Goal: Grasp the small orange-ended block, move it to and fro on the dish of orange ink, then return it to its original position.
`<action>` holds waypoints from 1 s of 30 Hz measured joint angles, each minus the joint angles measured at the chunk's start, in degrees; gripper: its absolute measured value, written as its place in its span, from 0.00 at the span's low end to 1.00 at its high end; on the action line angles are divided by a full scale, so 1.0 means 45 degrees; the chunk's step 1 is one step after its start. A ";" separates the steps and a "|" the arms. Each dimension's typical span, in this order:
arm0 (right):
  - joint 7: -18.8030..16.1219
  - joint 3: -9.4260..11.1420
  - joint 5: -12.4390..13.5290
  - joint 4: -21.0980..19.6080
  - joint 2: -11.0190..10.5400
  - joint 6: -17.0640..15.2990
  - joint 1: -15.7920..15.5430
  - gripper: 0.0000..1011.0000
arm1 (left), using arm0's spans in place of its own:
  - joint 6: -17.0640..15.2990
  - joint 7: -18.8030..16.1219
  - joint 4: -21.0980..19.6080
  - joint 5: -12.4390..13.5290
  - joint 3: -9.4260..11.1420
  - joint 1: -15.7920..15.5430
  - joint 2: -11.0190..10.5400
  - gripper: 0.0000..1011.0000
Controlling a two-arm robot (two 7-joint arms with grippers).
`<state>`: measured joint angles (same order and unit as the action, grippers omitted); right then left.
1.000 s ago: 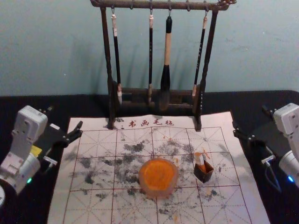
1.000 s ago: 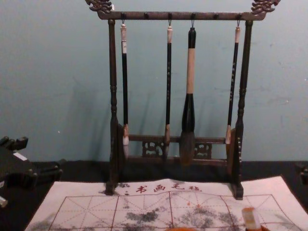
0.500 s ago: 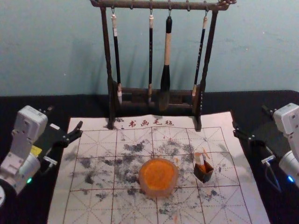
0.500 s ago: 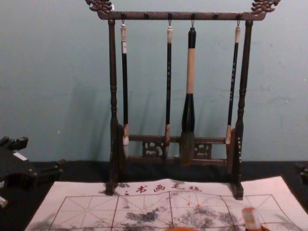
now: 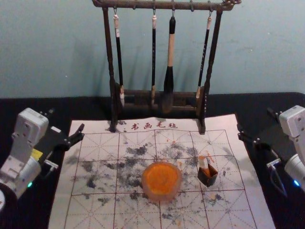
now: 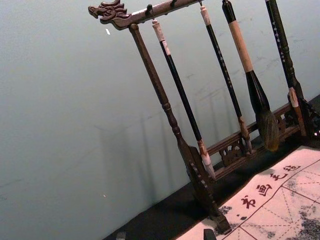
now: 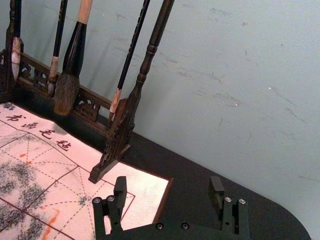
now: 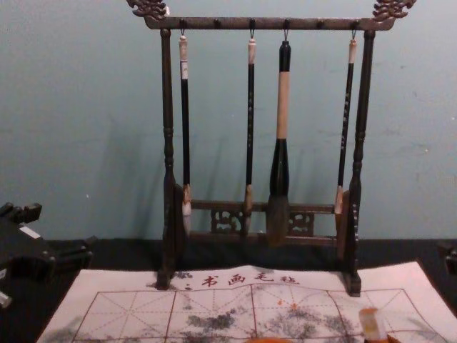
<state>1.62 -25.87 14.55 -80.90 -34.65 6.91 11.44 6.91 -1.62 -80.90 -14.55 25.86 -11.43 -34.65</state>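
Unmoved since the earlier frames, the robot's left gripper (image 5: 66, 120) and right gripper (image 5: 256, 120) flank the paper mat (image 5: 100, 210), both reaching forward, fingers spread wide around nothing. The right one is cropped by the chest view's edge. Right of the dish of orange ink (image 5: 159, 196), the block (image 5: 203, 162) leans in a small dark box (image 5: 207, 179), its lower end hidden, its pale upper part smudged orange. Brushes (image 5: 170, 52) hang from a wooden rack (image 5: 113, 102) behind.
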 joint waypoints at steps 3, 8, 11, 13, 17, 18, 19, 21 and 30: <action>0.0000 0.0000 0.0000 0.0000 0.0001 0.0000 -0.0001 0.99 | 0.0000 0.0000 -0.0001 0.0000 0.0000 0.0000 0.0000 0.99; -0.0008 0.0013 -0.0007 -0.0011 0.0001 0.0002 -0.0010 0.99 | 0.0000 0.0000 0.0000 -0.0001 0.0000 0.0000 0.0000 0.99; -0.0225 0.0142 -0.0014 -0.0236 -0.0023 0.0139 -0.0103 0.99 | 0.0000 0.0000 -0.0001 0.0000 0.0000 0.0000 0.0000 0.99; -0.0491 0.0256 0.0121 -0.0480 -0.0066 0.0229 -0.0203 0.99 | 0.0000 0.0000 -0.0001 0.0000 0.0000 0.0000 0.0000 0.99; -0.1316 0.0513 0.0779 -0.1216 -0.0230 0.0252 -0.0548 0.99 | 0.0000 0.0000 0.0000 0.0000 0.0000 0.0000 0.0000 0.99; -0.1459 0.0555 0.0915 -0.1347 -0.0258 0.0234 -0.0620 0.99 | 0.0000 0.0000 0.0000 0.0000 0.0000 0.0001 0.0000 0.99; -0.1588 0.0596 0.1035 -0.1487 -0.0278 0.0207 -0.0696 0.99 | 0.0000 0.0000 -0.0001 -0.0001 0.0000 0.0000 0.0000 0.99; -0.2001 0.0684 0.1422 -0.1865 -0.0329 0.0076 -0.0916 0.99 | 0.0000 0.0000 0.0000 0.0000 0.0000 0.0000 0.0000 0.99; -0.3518 0.0636 0.2321 -0.2612 -0.0349 -0.0464 -0.1425 0.99 | 0.0000 0.0000 -0.0001 0.0000 0.0000 0.0000 0.0000 0.99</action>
<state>-14.21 -23.00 24.99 -92.65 -36.22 4.82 5.02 6.91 -1.62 -80.90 -14.55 25.86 -11.43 -34.65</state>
